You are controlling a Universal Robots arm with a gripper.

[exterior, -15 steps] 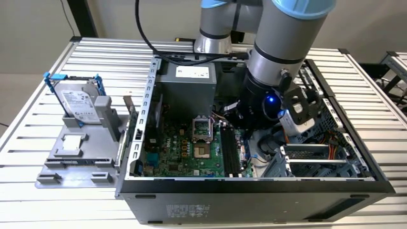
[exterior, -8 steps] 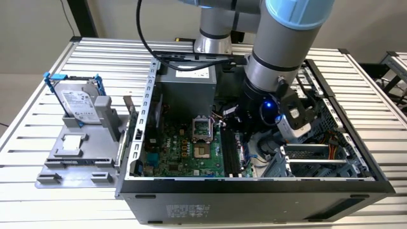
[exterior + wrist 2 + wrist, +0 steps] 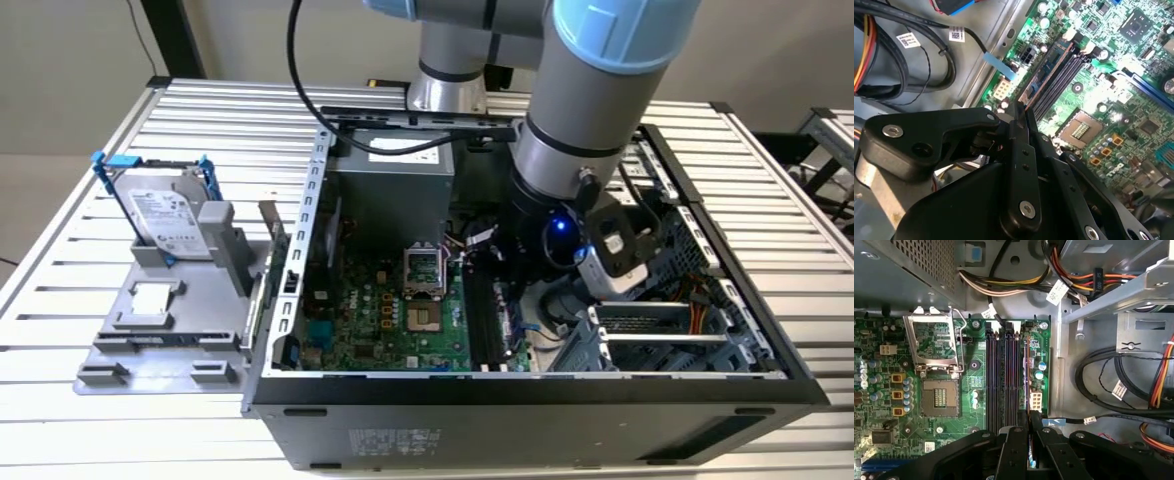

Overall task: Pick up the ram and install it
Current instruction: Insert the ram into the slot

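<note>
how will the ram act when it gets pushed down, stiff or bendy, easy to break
Probably stiff: the ram is a flat board and juts straight from the gripper without sagging. Likely light, being so thin. Probably fragile: gripped near one end, it could twist if pushed askew into the slots.

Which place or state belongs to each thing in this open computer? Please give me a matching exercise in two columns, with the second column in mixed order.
Column one:
1. ram
2. hard drive
3. processor socket
4. memory slots

Column two:
A. stands on the grey holder, outside the computer case
B. gripped in the hand
C. black, long, side by side
D. metal frame lifted open

Pairs: 1-B, 2-A, 3-D, 4-C
</note>
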